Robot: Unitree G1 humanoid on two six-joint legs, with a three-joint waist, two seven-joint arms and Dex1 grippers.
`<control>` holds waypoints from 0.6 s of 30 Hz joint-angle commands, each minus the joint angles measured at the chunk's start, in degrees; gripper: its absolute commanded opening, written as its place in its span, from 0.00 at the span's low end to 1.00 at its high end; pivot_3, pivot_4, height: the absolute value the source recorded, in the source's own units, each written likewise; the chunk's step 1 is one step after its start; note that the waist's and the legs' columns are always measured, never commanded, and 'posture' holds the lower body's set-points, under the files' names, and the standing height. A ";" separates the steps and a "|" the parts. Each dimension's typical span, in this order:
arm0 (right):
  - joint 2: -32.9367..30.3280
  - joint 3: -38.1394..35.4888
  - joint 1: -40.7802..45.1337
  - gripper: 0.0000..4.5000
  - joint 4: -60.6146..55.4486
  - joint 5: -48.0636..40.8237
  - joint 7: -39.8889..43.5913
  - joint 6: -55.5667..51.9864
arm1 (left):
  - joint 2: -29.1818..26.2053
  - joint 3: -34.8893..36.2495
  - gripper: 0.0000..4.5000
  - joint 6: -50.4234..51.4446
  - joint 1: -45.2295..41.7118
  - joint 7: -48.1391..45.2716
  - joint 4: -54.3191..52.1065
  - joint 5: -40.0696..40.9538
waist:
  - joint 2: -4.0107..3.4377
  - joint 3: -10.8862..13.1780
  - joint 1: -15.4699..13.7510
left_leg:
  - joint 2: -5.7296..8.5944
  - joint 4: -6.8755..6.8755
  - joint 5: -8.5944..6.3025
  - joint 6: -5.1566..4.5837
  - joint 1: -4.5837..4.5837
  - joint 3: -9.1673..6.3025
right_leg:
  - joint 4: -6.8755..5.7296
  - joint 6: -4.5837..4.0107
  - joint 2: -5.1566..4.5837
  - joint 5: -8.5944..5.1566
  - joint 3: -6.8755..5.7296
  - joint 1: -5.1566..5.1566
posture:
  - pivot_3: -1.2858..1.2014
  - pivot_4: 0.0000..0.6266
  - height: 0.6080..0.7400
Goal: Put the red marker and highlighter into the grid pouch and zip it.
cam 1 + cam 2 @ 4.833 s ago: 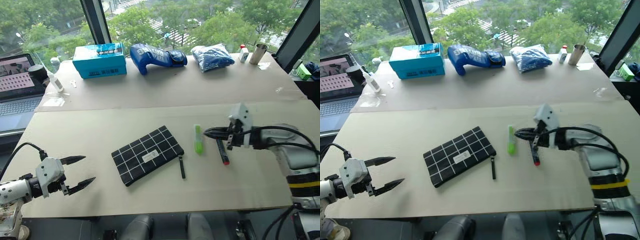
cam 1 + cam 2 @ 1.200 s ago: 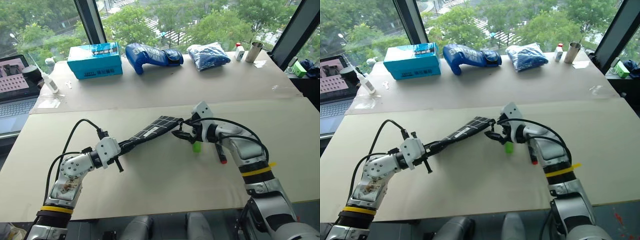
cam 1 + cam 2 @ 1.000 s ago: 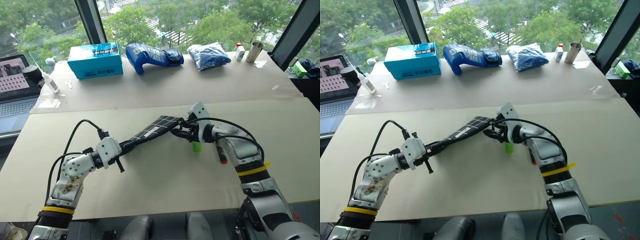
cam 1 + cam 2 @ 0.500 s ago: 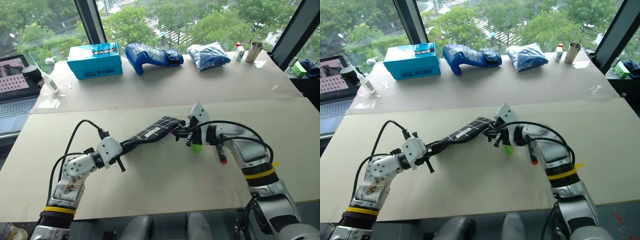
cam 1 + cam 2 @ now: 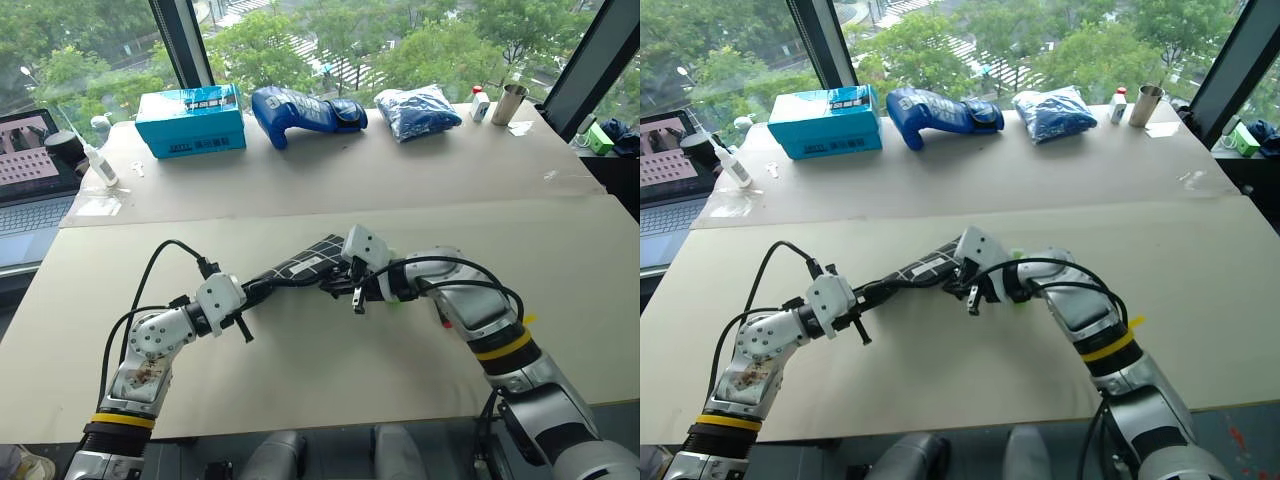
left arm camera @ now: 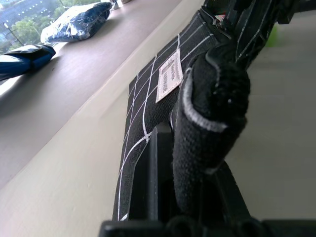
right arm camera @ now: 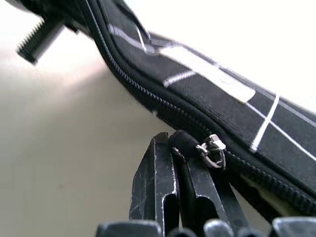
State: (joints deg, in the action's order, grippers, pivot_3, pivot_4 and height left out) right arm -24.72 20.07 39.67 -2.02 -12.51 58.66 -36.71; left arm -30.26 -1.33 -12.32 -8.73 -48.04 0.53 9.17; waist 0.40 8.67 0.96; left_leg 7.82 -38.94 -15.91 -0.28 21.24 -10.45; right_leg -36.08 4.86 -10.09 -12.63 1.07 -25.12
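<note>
The left gripper (image 5: pixel 243 298), arm reaching low across the tabletop (image 5: pixel 300 380) toward the middle, has its jaws clamped on the near end of the grid pouch (image 5: pixel 300 268), which is held off the surface between the two arms; the left wrist view adds the pouch's white label (image 6: pixel 169 76) and a bunched fold of fabric between the fingers. The right gripper (image 5: pixel 352 285), forearm bent inward, is closed at the pouch's far end. The right wrist view shows its jaws pinching the black pull strap (image 7: pixel 183 144) beside the metal zipper slider (image 7: pixel 212 149).
</note>
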 commanded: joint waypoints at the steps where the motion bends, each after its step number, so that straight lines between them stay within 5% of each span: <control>1: 1.04 4.21 1.00 0.01 -6.78 -3.64 6.47 -0.13 | 0.14 -0.26 0.00 -0.49 -0.40 0.02 -1.77 0.56 | 0.00 0.00 0.06 | 0.00 0.00 0.00 0.00 0.00 0.00 | 0.00 0.00 0.00 0.00 -0.01 0.00 | 0.52 0.24 0.99; 7: 4.19 13.10 5.00 0.01 2.99 7.18 2.24 3.69 | 0.56 -0.78 0.00 -0.32 -1.59 -0.21 -1.32 0.53 | 0.00 0.00 0.18 | 0.00 -0.04 0.00 0.00 -0.01 0.01 | -0.03 0.00 0.00 0.00 -0.02 -0.01 | 0.52 0.24 0.99; 12: 9.70 9.05 10.62 0.01 13.78 9.67 -4.07 5.42 | 0.51 -0.74 0.00 -0.33 -1.05 -0.14 -1.78 0.70 | 0.00 0.00 0.30 | -0.03 -0.02 0.07 0.12 -0.03 0.01 | -0.09 -0.10 0.02 0.08 -0.04 -0.06 | 0.52 0.24 0.99; 18: 6.76 3.55 14.10 0.01 20.93 10.42 -5.14 9.20 | 0.06 -0.22 0.00 -0.04 -0.40 -0.28 -2.40 1.04 | 0.00 0.00 0.12 | 0.00 -0.02 0.06 0.11 -0.01 0.00 | -0.03 -0.04 0.02 0.15 -0.05 -0.05 | 0.52 0.24 0.99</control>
State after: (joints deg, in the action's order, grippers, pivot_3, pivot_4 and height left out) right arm -17.51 26.52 52.23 18.45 -1.36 53.59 -29.28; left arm -30.09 -1.30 -11.99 -8.98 -47.82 0.83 9.13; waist 0.40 8.67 1.08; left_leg 7.82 -38.97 -15.85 -0.17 21.23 -10.45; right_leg -36.11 4.81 -10.07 -12.48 1.02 -25.18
